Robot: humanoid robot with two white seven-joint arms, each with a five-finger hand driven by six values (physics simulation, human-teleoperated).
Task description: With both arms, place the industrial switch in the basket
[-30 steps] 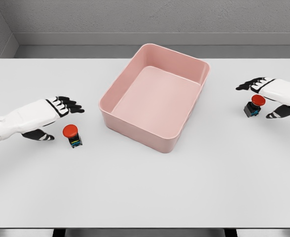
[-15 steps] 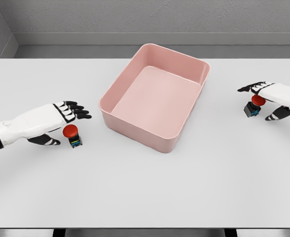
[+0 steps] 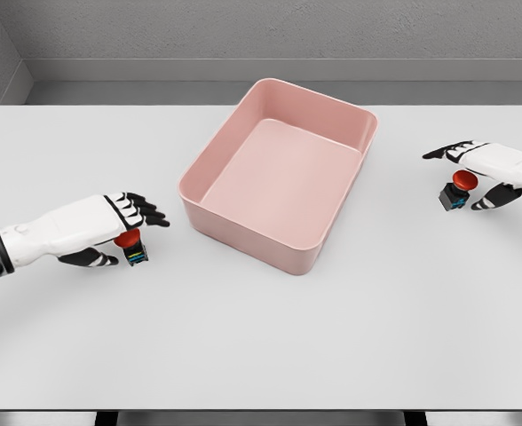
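Two industrial switches with red mushroom buttons stand on the white table. The left switch sits left of the pink basket, half covered by my left hand. Its fingers reach over the red button and the thumb lies on the near side, still spread. The right switch stands right of the basket. My right hand arches over it, with its fingers beyond it and the thumb just to its right, not closed on it.
The basket is a rectangular tub, turned at an angle in the middle of the table, with nothing inside. The white table stretches to a grey wall at the back. Its front edge runs along the bottom of the view.
My left hand has come down and to the right, now over the left switch's button. My right hand's thumb has drawn in beside the right switch. Neither switch has moved.
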